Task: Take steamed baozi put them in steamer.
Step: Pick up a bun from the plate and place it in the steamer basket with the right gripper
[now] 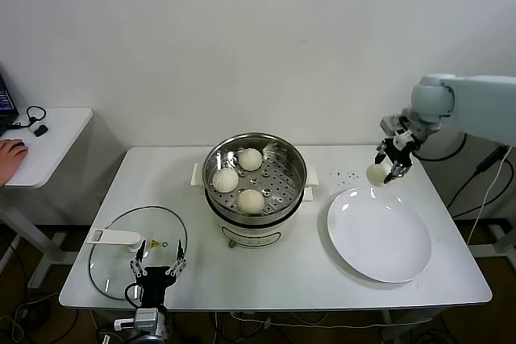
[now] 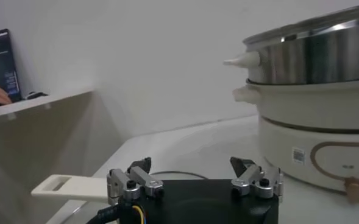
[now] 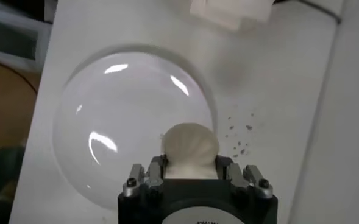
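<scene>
Three cream-white steamed baozi [image 1: 251,159] [image 1: 225,180] [image 1: 251,200] lie on the perforated tray of the shiny steamer [image 1: 292,191] at the table's middle. A fourth baozi [image 1: 376,174] [image 3: 189,146] hangs above the far edge of the white plate [image 1: 379,235], and my right gripper [image 1: 385,170] [image 3: 191,171] is shut on it from both sides. My left gripper [image 1: 154,269] [image 2: 191,165] stands open and empty at the near left, over the glass lid. In the left wrist view the steamer [image 2: 316,115] rises close by.
A round glass lid [image 1: 109,267] with a white handle [image 1: 115,238] lies at the near left of the table. Dark crumbs [image 1: 348,174] speckle the table behind the plate [image 3: 106,115]. A side desk [image 1: 44,138] with a person's hand [image 1: 11,151] stands far left.
</scene>
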